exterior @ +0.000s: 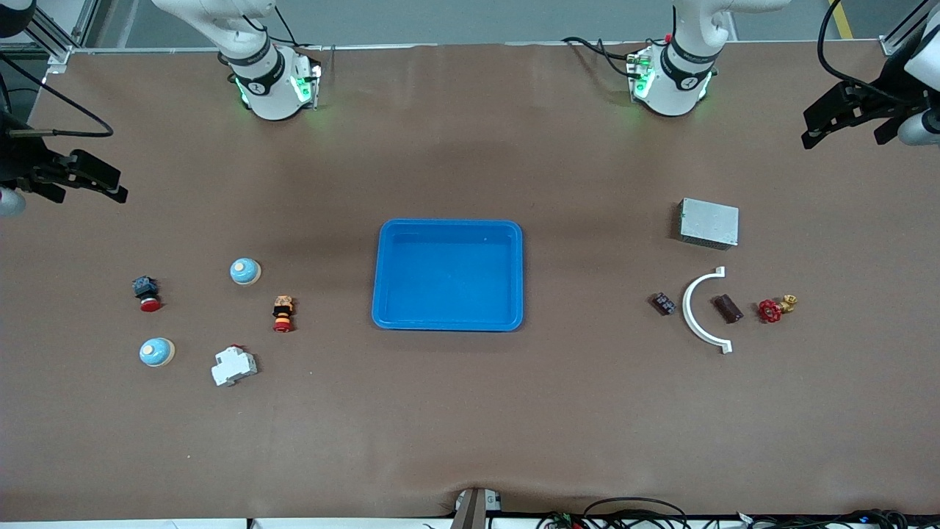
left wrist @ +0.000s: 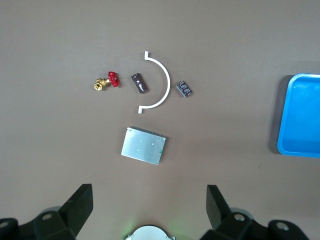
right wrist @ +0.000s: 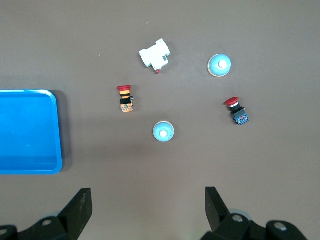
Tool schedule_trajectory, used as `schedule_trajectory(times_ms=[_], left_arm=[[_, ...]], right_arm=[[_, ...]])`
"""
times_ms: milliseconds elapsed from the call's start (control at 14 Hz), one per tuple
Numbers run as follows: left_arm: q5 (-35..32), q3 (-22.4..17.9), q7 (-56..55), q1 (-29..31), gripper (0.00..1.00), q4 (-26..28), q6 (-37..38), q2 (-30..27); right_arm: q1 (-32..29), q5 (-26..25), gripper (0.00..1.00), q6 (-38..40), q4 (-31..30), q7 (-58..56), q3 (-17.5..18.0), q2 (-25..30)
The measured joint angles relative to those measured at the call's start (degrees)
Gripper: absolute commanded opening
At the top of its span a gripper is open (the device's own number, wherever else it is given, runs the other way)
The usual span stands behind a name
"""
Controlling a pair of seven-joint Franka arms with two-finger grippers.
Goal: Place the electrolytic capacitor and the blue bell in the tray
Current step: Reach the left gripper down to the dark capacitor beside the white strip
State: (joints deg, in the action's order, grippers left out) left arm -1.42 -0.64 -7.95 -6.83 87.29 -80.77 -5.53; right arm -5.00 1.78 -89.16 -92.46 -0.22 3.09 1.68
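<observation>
Two blue bells sit toward the right arm's end of the table, lower left of the front frame; one blue bell (exterior: 245,271) (right wrist: 163,132) lies farther from the front camera, the other blue bell (exterior: 156,353) (right wrist: 219,65) nearer to it; both upright, well apart from each other. Electrolytic capacitor (exterior: 728,308) (left wrist: 139,83), a dark brown cylinder lying on its side, rests toward the left arm's end, right of frame centre, inside the curve of a white arc-shaped bracket (exterior: 696,308) (left wrist: 160,82), not touching it. Tray (exterior: 448,222) (left wrist: 285,120) (right wrist: 56,130) sits mid-table, centre of frame, bare blue floor showing.

Around the bells: red push button on a dark block (exterior: 147,294) (right wrist: 237,111); orange-and-red push button (exterior: 283,314) (right wrist: 125,97); white circuit breaker (exterior: 233,366) (right wrist: 154,54). Around the capacitor: small black component (exterior: 664,303) (left wrist: 184,89) just beside the bracket's outer curve; red-handled brass valve (exterior: 775,308) (left wrist: 106,82); grey metal box (exterior: 709,222) (left wrist: 143,145) farther from the front camera.

Left gripper (exterior: 844,117) (left wrist: 150,212) hangs high at the upper right edge of the front frame, fingers spread wide, holding nothing; right gripper (exterior: 77,176) (right wrist: 148,212) hangs at the left edge, fingers likewise apart, holding nothing; both arms wait.
</observation>
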Motion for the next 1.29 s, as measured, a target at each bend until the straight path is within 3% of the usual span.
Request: schedule_trajectory(times_ms=[502, 788, 1290], left_arm=[[-1.2, -0.6, 0.0, 0.7, 1.0, 0.0, 0.1, 0.7], [-1.4, -0.9, -0.1, 1.1, 1.0, 2.0, -0.8, 5.6], [-1.5, -1.0, -6.1, 3.9, 0.99, 21.4, -26.2, 8.5]], right_arm=[[0.0, 0.0, 1.0, 0.0, 0.0, 0.0, 0.0, 0.0], [0.0, 0.0, 1.0, 0.0, 0.0, 0.0, -0.1, 0.0], [0.0, 0.0, 1.0, 0.0, 0.0, 0.0, -0.1, 0.0]])
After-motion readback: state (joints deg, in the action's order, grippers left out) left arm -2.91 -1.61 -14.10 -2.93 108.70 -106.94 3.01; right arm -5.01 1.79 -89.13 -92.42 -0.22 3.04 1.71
